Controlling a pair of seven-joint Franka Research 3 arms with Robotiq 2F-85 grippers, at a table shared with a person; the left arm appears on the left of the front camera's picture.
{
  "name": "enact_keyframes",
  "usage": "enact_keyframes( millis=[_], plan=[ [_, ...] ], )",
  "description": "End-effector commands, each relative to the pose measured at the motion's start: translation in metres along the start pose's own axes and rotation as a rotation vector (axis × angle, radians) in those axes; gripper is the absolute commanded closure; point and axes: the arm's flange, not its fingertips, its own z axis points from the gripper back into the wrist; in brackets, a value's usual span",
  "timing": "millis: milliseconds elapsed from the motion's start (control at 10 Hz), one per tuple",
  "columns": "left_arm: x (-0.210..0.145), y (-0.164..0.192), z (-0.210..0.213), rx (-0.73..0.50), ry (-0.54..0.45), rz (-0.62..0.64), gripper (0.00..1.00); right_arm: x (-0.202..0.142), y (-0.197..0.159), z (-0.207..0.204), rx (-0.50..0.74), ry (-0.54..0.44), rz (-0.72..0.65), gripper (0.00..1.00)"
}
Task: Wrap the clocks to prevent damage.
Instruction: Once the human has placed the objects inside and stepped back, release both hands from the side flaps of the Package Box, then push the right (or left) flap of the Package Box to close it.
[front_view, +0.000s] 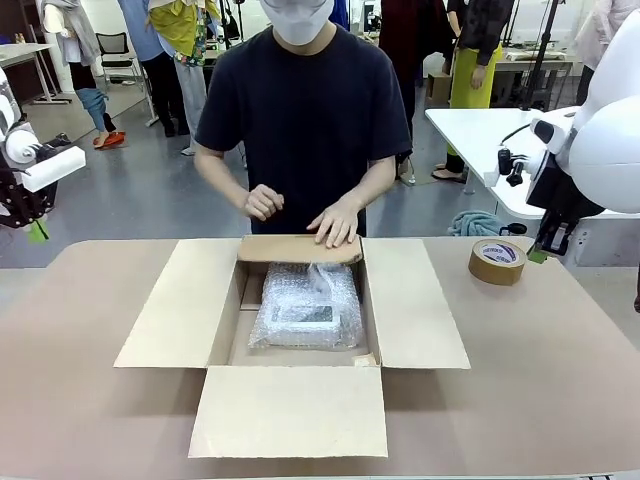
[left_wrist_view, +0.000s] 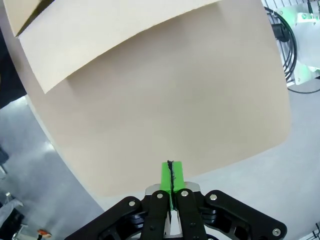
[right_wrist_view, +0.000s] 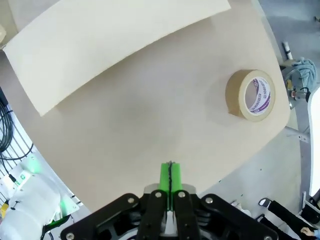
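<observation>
- Front view: the bubble-wrapped clock (front_view: 305, 312) lies inside the open cardboard box (front_view: 170, 305) at the middle of the desk (front_view: 560, 360), close to the box's 12 o'clock wall.
  - The person's flat hand (front_view: 335, 225) presses the far flap at 12 o'clock. The person's curled hand (front_view: 264, 203) hovers just beside it.
  - My left arm (front_view: 30, 165) hangs off the desk at 9 o'clock. My right arm (front_view: 590, 140) sits at 3 o'clock, beyond the tape roll (front_view: 497, 261), which lies at 2 o'clock of the box.
  - I judge the wrap bunched and untaped on top, so it could come loose. Bare room around the bundle would let it slide and knock a wall.
  - Reaching in now would bring me against the person's hands.
- Left wrist view: my left jaws are pressed fully together, green pads (left_wrist_view: 165, 175) touching, with nothing between them. They look down on bare desk (left_wrist_view: 175, 110), with a box flap (left_wrist_view: 100, 35) at 11 o'clock.
- Right wrist view: my right jaws are likewise fully closed and hold nothing, pads (right_wrist_view: 164, 175) touching. The tape roll (right_wrist_view: 252, 95) sits at 2 o'clock near the desk's rim, and a box flap (right_wrist_view: 100, 45) at 11 o'clock. If these jaws come down closed, I expect they would shove the roll toward that rim rather than take it.
</observation>
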Motion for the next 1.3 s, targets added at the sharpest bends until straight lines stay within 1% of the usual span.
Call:
enact_keyframes(
  millis=[0,100,200,300,400,500,600,1200],
  plan=[
    [0.000,-0.002,-0.001,-0.009,-0.003,0.044,1.00,0.004,0.003,0.007,-0.047,0.020,-0.018,0.99],
    [0.000,-0.002,-0.001,-0.009,-0.003,0.044,1.00,0.004,0.003,0.007,-0.047,0.020,-0.018,0.99],
    [0.000,-0.002,-0.001,-0.009,-0.003,0.044,1.00,0.001,0.001,0.003,-0.011,0.002,0.001,0.99],
    [0.000,-0.002,-0.001,-0.009,-0.003,0.044,1.00,0.004,0.008,0.003,-0.010,0.007,0.284,0.99],
    [0.000,-0.002,-0.001,-0.009,-0.003,0.044,1.00,0.008,0.008,0.005,0.031,0.009,0.556,0.99],
    [0.000,-0.002,-0.001,-0.009,-0.003,0.044,1.00,0.014,-0.003,0.004,0.064,-0.007,0.553,0.99],
    [0.000,-0.002,-0.001,-0.009,-0.003,0.044,1.00,0.011,0.012,0.004,0.003,0.012,0.260,0.99],
    [0.000,-0.002,-0.001,-0.009,-0.003,0.044,1.00,0.011,0.012,0.004,0.003,0.012,0.260,0.99]
  ],
)
